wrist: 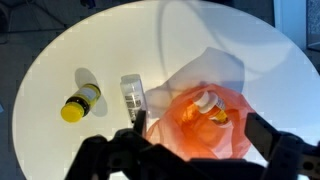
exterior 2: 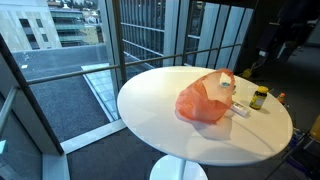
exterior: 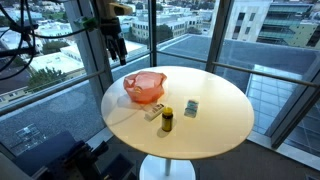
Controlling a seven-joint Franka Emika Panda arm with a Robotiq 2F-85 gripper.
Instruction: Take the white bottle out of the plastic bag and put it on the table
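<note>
An orange plastic bag [exterior: 145, 87] lies on the round white table [exterior: 215, 125]; it also shows in an exterior view [exterior 2: 203, 101]. In the wrist view the bag [wrist: 185, 135] is open at the top, and a bottle with a white cap [wrist: 207, 103] lies inside it. My gripper [wrist: 199, 126] is open and empty, with one finger on each side of the bag and well above it. In an exterior view the gripper [exterior: 116, 46] hangs high over the table's far left edge.
A small bottle with a yellow cap [wrist: 79, 104] and a clear bottle lying on its side [wrist: 132, 95] rest on the table beside the bag. A small pale blue item [exterior: 191, 107] sits nearby. Glass walls surround the table.
</note>
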